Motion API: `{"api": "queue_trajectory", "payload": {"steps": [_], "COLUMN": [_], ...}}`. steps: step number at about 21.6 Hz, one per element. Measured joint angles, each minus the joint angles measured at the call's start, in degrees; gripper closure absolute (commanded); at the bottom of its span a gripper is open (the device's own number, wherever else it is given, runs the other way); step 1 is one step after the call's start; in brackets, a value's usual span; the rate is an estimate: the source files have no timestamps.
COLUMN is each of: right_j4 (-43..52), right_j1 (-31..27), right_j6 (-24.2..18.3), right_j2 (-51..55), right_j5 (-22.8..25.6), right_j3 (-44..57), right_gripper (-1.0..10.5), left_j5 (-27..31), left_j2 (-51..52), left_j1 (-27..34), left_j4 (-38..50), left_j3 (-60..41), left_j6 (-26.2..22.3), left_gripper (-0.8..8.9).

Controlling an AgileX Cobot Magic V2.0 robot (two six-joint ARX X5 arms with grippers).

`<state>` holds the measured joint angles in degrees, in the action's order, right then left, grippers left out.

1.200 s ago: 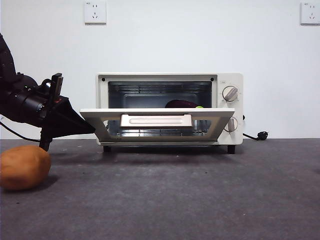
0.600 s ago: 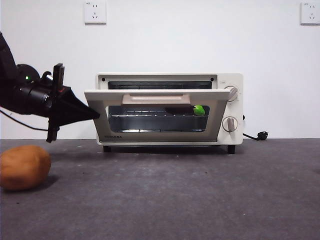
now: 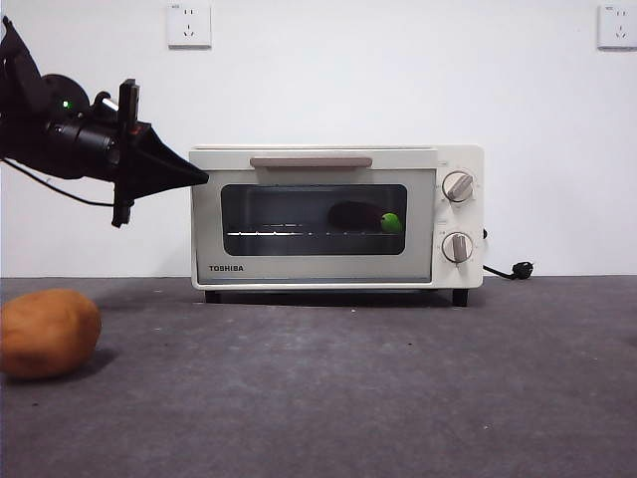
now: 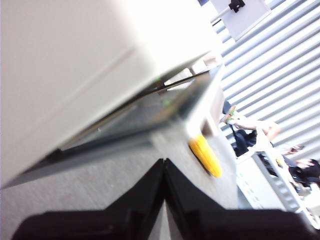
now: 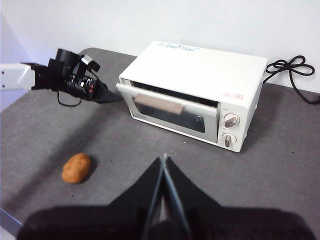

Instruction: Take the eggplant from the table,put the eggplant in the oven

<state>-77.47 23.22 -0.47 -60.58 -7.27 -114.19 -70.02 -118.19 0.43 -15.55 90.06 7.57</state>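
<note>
The cream-white oven (image 3: pixel 336 217) stands at the back of the table (image 3: pixel 348 398) with its door nearly shut. Through the dark glass I see the purple eggplant (image 3: pixel 356 215) lying on the wire rack, its green stem cap (image 3: pixel 391 223) pointing right. My left gripper (image 3: pixel 199 179) is shut and empty, its tip touching the upper left corner of the oven door. From the right wrist view that left gripper (image 5: pixel 107 96) sits at the oven's (image 5: pixel 195 95) left front corner. My right gripper (image 5: pixel 164 159) hangs shut and empty, high above the table in front of the oven.
A round orange-brown potato (image 3: pixel 48 332) lies on the table at the front left, also shown as the potato (image 5: pixel 76 167) from above. A black power cord (image 5: pixel 290 67) trails behind the oven's right side. A yellow object (image 4: pixel 205 155) lies beyond the oven.
The oven door swung up from about half open to nearly shut. The left gripper rose with the door's left edge, from low beside it to its upper corner.
</note>
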Motion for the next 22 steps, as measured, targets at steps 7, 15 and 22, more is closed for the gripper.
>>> {"api": "queue_trajectory", "payload": {"steps": [7,15,22], "right_j4": [0.0,0.0,0.0], "right_j1": [0.0,0.0,0.0], "right_j6": [-0.4,-0.7,-0.7], "right_j2": [-0.6,-0.5,-0.5], "right_j5": [0.0,0.0,0.0], "right_j3": [0.0,0.0,0.0], "right_gripper": [9.6,9.6,9.6], "left_j5": [4.8,5.2,5.4], "left_j2": [0.0,0.0,1.6], "left_j1": [-0.4,-0.6,-0.6], "left_j4": [0.7,0.3,-2.4], "left_j3": [0.7,0.7,0.7], "left_j6": [0.0,0.0,0.1], "left_gripper": [8.20,8.20,8.20]}}
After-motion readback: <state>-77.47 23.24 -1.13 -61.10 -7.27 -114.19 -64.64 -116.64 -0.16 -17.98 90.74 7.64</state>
